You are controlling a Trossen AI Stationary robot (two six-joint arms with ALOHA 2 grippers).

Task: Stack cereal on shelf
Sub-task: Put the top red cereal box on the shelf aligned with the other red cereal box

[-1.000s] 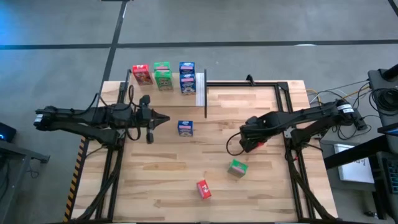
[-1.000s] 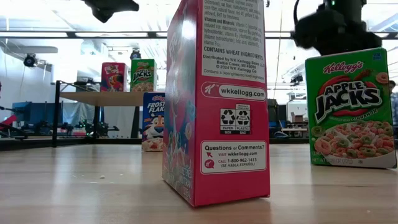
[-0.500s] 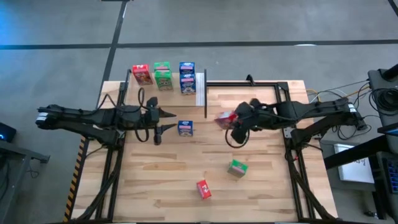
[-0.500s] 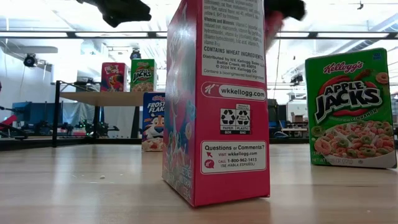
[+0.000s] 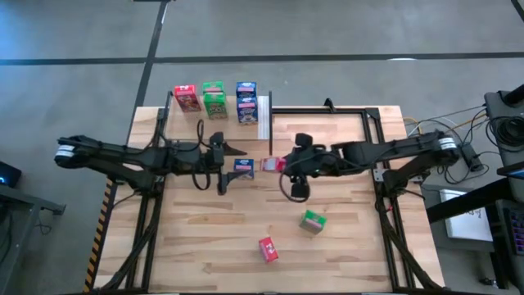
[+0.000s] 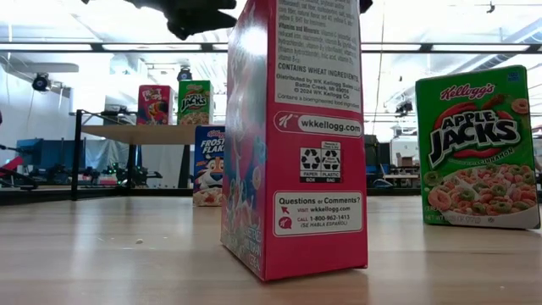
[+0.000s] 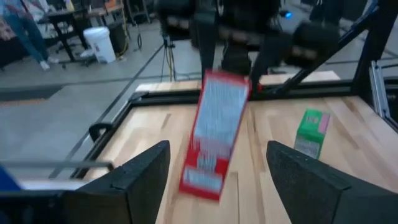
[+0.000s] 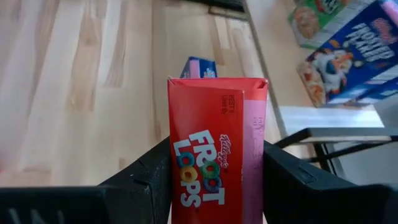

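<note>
Red Froot Loops box point(image 8: 216, 163) held clear of the table near its middle, clamped between the right gripper's point(image 5: 281, 165) fingers; the right wrist view shows both dark fingers pressed against the box's sides. In the high view the same red box point(image 5: 272, 165) sits just beside the left gripper point(image 5: 233, 156), whose fingers are spread wide with nothing between them; the left wrist view has the box hanging tilted in front of that opening.

Shelf point(image 5: 264, 117) at the table's far edge, already carrying a red, a green and stacked blue boxes. A blue box point(image 5: 243, 165) stands on the table beneath the left gripper. A green box point(image 5: 312, 221) and another red one point(image 5: 268, 250) lie nearer the front.

Step in hand, as judged: a handover, right arm to left. Next move calls for the left fingers to close squarely on the box's flat faces before the right lets go; the tilt could spoil the grip.
</note>
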